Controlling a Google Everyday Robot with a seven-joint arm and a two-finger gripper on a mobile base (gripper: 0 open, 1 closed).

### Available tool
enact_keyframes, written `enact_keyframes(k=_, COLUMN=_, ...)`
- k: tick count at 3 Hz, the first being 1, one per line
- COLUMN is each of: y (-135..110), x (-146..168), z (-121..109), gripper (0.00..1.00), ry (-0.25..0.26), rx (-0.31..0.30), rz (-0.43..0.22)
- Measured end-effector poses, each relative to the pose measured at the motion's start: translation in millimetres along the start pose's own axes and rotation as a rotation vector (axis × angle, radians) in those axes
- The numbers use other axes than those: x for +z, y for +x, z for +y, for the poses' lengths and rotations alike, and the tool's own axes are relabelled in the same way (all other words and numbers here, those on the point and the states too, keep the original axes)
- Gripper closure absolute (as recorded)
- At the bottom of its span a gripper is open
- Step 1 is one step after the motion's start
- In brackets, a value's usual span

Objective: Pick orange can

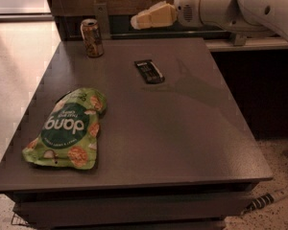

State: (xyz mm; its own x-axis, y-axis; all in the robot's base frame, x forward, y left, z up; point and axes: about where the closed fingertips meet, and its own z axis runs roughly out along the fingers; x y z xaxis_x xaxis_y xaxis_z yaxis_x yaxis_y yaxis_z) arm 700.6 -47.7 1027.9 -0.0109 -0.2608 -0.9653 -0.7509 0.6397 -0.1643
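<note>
Gripper (140,19) hangs in the air above the back edge of the table (182,138), pointing left. It's the cream-coloured tip on the end of the fat white arm (240,6) that reaches in from the right. It's wide open, though from here it just reads as one pale wedge. It isn't touching anything on the table.

The orange can (92,38) stands upright near the back left corner of the tabletop, off to the left of the gripper and lower down, with a clear gap between the two. Silver rim on top, orange-brown body with darker markings. Just behind it and a bit to the right, a grey metal bracket (102,16) sticks up by the dark back rail.

A flat black object (149,71) lies on the table toward the back middle, turned at a slight angle, to the right of the can and apart from it. Can't make out what it is.

The green snack bag (67,128) lies flat near the front left, white lettering upside down from where I stand, well apart from the can and way bigger than it.

Pale floor (14,56) on the left, and a striped cable (264,202) on the ground at bottom right.
</note>
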Motion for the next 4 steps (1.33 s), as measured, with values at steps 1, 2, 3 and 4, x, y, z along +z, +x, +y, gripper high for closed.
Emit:
enact_keyframes(k=1, y=13, x=48, z=-7, gripper=0.0, ry=-0.018, rx=0.02, rz=-0.016)
enact_keyframes(k=2, y=32, x=107, z=-4, gripper=0.0, ry=-0.063, rx=0.057, rz=-0.041)
enact_keyframes(k=3, y=44, x=141, z=2, gripper=0.0, ry=-0.097, rx=0.087, rz=-0.044)
enact_keyframes(k=4, y=68, x=187, z=11, gripper=0.0, ry=-0.137, rx=0.145, rz=-0.047)
